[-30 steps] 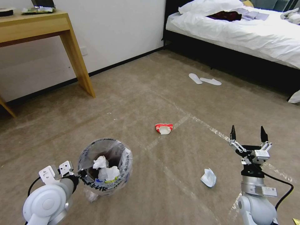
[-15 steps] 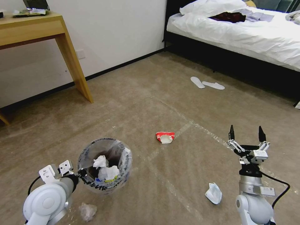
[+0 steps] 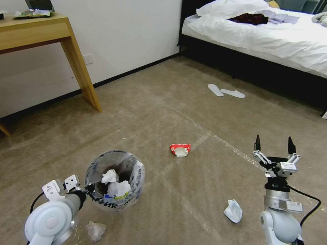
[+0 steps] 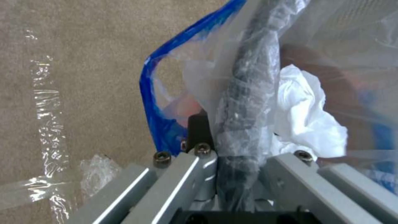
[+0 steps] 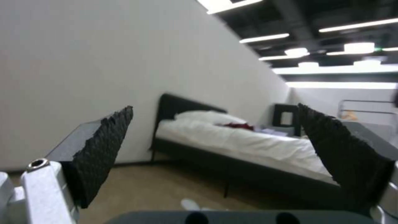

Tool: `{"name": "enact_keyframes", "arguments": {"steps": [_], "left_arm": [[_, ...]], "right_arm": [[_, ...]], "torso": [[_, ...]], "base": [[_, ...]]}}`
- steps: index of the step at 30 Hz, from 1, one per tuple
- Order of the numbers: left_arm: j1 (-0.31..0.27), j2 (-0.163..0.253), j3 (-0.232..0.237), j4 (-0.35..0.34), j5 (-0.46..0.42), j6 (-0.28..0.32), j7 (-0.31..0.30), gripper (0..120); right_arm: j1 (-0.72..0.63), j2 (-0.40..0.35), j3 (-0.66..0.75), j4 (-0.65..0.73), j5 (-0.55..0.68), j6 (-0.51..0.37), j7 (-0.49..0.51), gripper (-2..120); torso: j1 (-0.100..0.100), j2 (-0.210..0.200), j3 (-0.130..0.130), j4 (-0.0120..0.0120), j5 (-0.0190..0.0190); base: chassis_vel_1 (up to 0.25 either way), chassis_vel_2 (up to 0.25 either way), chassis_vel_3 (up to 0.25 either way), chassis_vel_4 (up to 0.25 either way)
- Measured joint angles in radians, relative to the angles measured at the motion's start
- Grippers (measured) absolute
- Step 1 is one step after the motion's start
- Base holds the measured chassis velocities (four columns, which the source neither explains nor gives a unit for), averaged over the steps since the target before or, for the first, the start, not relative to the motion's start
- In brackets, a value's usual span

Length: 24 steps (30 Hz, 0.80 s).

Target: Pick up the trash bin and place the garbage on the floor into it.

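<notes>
The trash bin (image 3: 114,180), lined with a crinkled clear bag with black lettering, hangs at lower left with white tissues inside. My left gripper (image 3: 89,190) is shut on its near rim. In the left wrist view, the left gripper (image 4: 238,161) pinches the bagged rim (image 4: 244,102) beside a white tissue (image 4: 307,118). My right gripper (image 3: 273,144) stands open, pointing up, at lower right; its ridged fingers (image 5: 104,149) are spread wide. Garbage lies on the floor (image 3: 153,102): a crushed red-white bowl (image 3: 180,149), a bluish-white wad (image 3: 233,211), and a crumpled clear wad (image 3: 95,230).
A wooden desk (image 3: 44,30) stands at the back left against the wall. A bed (image 3: 265,34) with white bedding fills the back right. Two white slippers (image 3: 226,91) lie before it. Shiny tape strips (image 3: 204,136) cross the carpet.
The whole head view shifted, so the floor litter sits lower in the picture while the held bin keeps its place. My right gripper has moved slightly to the right and stays open.
</notes>
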Motion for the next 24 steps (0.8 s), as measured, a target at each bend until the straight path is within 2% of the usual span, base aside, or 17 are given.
{"name": "enact_keyframes", "arguments": {"steps": [2,3,4,6,7,9,10,12,13,15,16,17,19,20,22,23,24], "left_arm": [[0.0,0.0,0.007,0.004,0.004,0.0,0.001,0],[0.0,0.0,0.007,0.004,0.004,0.0,0.001,0],[0.0,0.0,0.01,0.007,0.007,0.0,0.001,0],[0.0,-0.001,0.018,0.011,0.011,0.0,0.002,0],[0.0,-0.001,0.018,0.011,0.011,0.0,0.002,0],[0.0,0.001,0.021,0.015,0.015,0.0,0.004,0],[0.0,0.001,0.021,0.015,0.015,0.0,0.004,0],[-0.001,-0.001,0.02,0.021,0.018,0.0,0.007,0],[-0.001,-0.001,0.02,0.021,0.018,0.0,0.007,0],[-0.003,-0.003,0.024,0.026,0.028,-0.001,0.009,0],[-0.003,-0.003,0.024,0.026,0.028,-0.001,0.009,0],[-0.009,-0.002,0.035,0.031,0.031,-0.001,0.009,0],[-0.024,0.003,0.049,0.044,0.031,-0.001,0.012,0],[-0.024,0.003,0.049,0.044,0.031,-0.001,0.012,0],[-0.027,0.004,0.046,0.055,0.031,-0.003,0.015,0],[-0.027,0.004,0.046,0.055,0.031,-0.003,0.015,0],[-0.026,0.005,0.041,0.06,0.033,-0.004,0.017,0]], "right_arm": [[0.018,-0.111,-0.027,-0.072,-0.024,-0.029,-0.007,100],[0.018,-0.111,-0.027,-0.072,-0.024,-0.029,-0.007,100],[0.03,-0.167,-0.046,-0.107,-0.027,-0.032,-0.007,100],[0.063,-0.35,-0.12,-0.203,-0.005,-0.048,-0.049,100],[0.063,-0.35,-0.12,-0.203,-0.005,-0.048,-0.049,100],[0.078,-0.505,-0.208,-0.256,0.091,-0.106,-0.147,100],[0.078,-0.505,-0.208,-0.256,0.091,-0.106,-0.147,100],[0.135,-0.656,-0.342,-0.306,0.194,-0.147,-0.219,100],[0.135,-0.656,-0.342,-0.306,0.194,-0.147,-0.219,100],[0.197,-0.768,-0.486,-0.353,0.233,-0.192,-0.231,100],[0.197,-0.768,-0.486,-0.353,0.233,-0.192,-0.231,100],[0.204,-0.811,-0.541,-0.373,0.239,-0.2,-0.232,100],[0.185,-0.892,-0.624,-0.384,0.238,-0.264,-0.164,100],[0.185,-0.892,-0.624,-0.384,0.238,-0.264,-0.164,100],[0.152,-0.956,-0.718,-0.363,0.299,-0.378,-0.033,100],[0.152,-0.956,-0.718,-0.363,0.299,-0.378,-0.033,100],[0.132,-0.975,-0.751,-0.35,0.34,-0.445,0.032,100]], "torso": [[0.0,0.0,0.0,-0.0002,0.0007],[0.0,0.0,0.0,-0.0002,0.0007],[0.0,0.0,0.0,-0.0004,0.0005],[0.0,0.0,0.0,0.0002,0.0004],[0.0,0.0,0.0,0.0002,0.0004],[0.0,0.0,0.0,-0.0005,0.0002],[0.0,0.0,0.0,-0.0005,0.0002],[0.0,0.0,0.0,-0.0002,-0.0001],[0.0,0.0,0.0,-0.0002,-0.0001],[0.0,0.0,0.0,0.001,-0.0001],[0.0,0.0,0.0,0.001,-0.0001],[0.0,0.0,0.0,0.0012,0.0005],[0.0,0.0,0.0,-0.0003,-0.0006],[0.0,0.0,0.0,-0.0003,-0.0006],[0.0,0.0,0.0,-0.0011,0.0002],[0.0,0.0,0.0,-0.0011,0.0002],[0.0,0.0,0.0,-0.0009,0.0004]], "base": [[0.0,0.0,0.0,0.0],[0.0,0.0,0.0,0.0],[0.0,0.0,0.0,0.0],[0.0,0.0,0.0,0.0],[0.0,0.0,0.0,0.0],[0.0,0.0,0.0,0.0],[0.0,0.0,0.0,0.0],[0.0,0.0,0.0,0.0],[0.0,0.0,0.0,0.0],[0.0,0.0,0.0,0.0],[0.0,0.0,0.0,0.0],[0.0,0.0,0.0,0.0],[0.0,0.0,0.0,0.0],[0.0,0.0,0.0,0.0],[0.0,0.0,0.0,0.0],[0.0,0.0,0.0,0.0],[0.0,0.0,0.0,0.0]]}}
